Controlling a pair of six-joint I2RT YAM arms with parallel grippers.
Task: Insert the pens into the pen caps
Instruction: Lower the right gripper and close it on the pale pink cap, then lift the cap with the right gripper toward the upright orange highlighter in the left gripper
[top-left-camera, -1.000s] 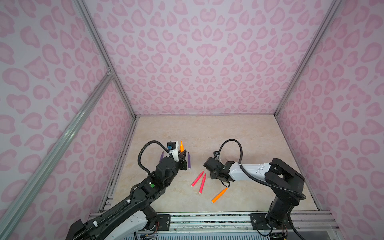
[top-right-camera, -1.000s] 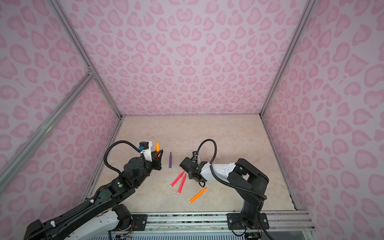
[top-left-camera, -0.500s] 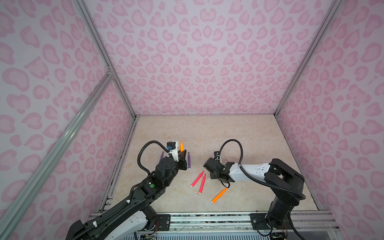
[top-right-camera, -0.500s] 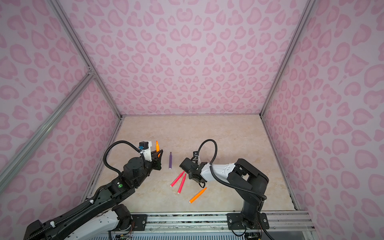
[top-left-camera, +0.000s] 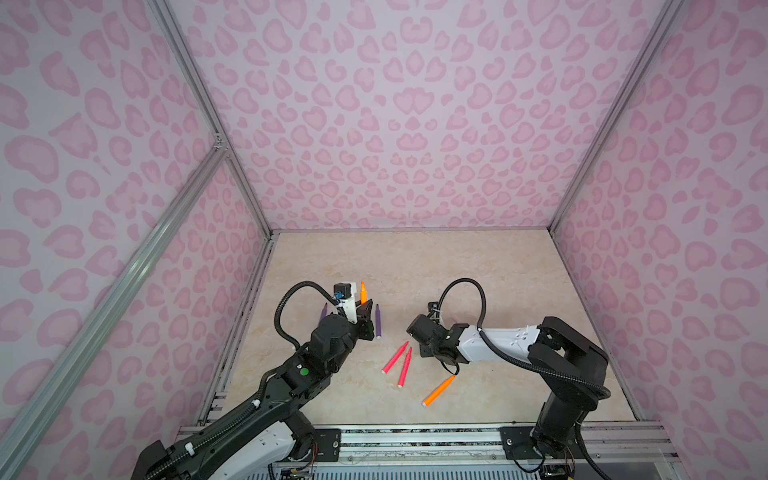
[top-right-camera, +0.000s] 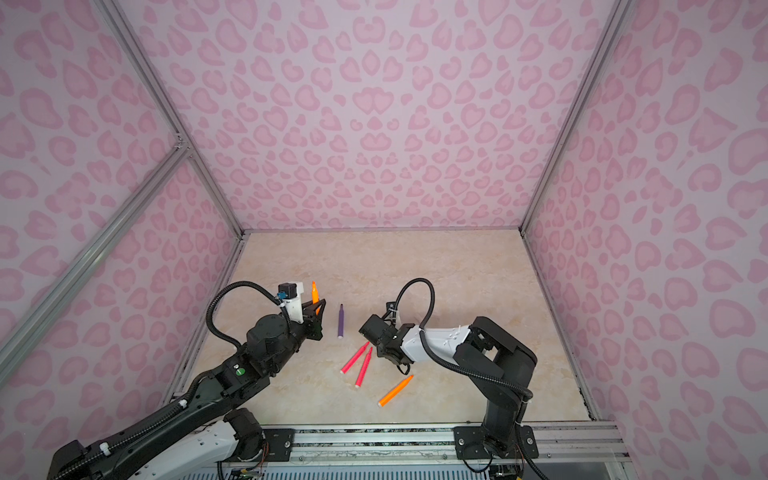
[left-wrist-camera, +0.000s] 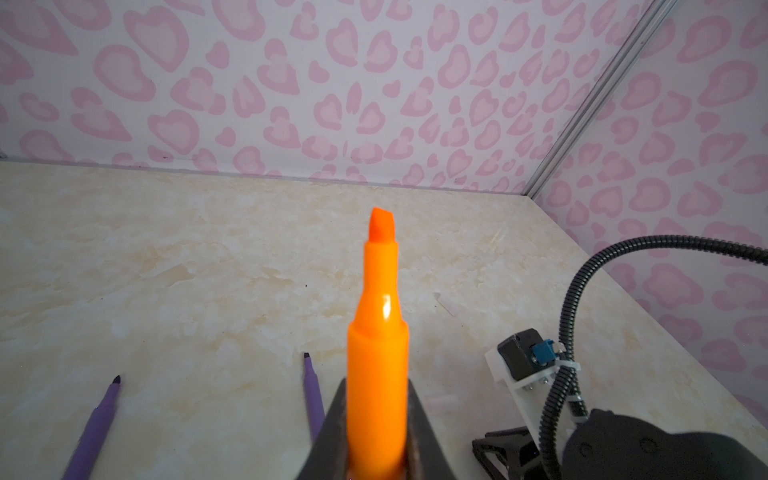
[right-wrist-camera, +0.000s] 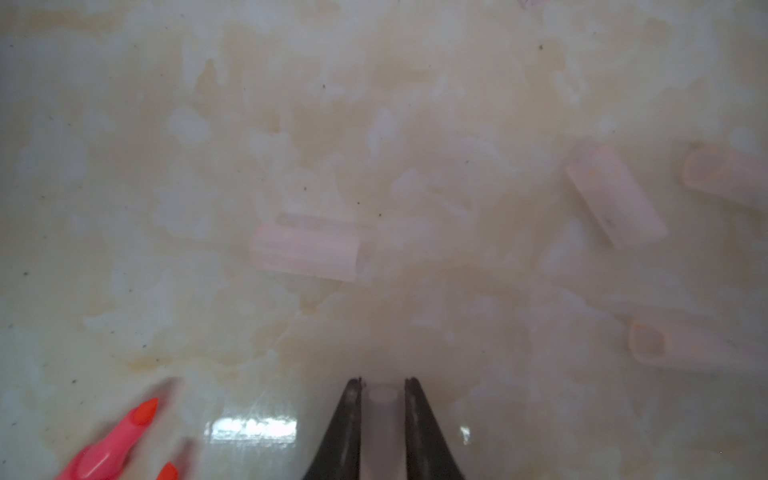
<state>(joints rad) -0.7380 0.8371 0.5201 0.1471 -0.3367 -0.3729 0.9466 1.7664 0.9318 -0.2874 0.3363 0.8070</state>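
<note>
The table (top-left-camera: 457, 266) is a glossy slab in a beige marble look. Walls (top-left-camera: 415, 124) in a pink heart-spot print box it in on three sides. Grey metal posts (top-left-camera: 584, 166) stand in the corners and a metal rail (top-left-camera: 415, 440) runs along the six o'clock edge. Reading the table as a clock with the back wall at twelve, everything sits in the near half. From the middle toward twelve, and out toward three, the surface lies open.

The left gripper (left-wrist-camera: 376, 386) stands between nine and ten o'clock, nearer the middle than the side wall. Its black jaws are clamped on an orange pen (left-wrist-camera: 377, 353) whose bare chisel tip points toward twelve. The barrel is smooth, shiny plastic that steps down to a narrow neck. Two purple pens (left-wrist-camera: 97, 419) lie flat, one at the gripper's three o'clock and one at its nine, with fine dark tips toward twelve.

The right gripper (right-wrist-camera: 381, 415) hangs near the middle, nose down close to the table. Its jaws are closed on a cap (right-wrist-camera: 381, 399), a clear, nearly colourless tube seen end-on between them. Four more caps (right-wrist-camera: 305, 247) lie flat nearby, short, round and faintly pink. Two pink pens (top-left-camera: 395, 357) lie side by side at this gripper's seven o'clock, tips toward it. A loose orange pen (top-left-camera: 438, 390) lies slanted at about its five o'clock, short of the rail.
</note>
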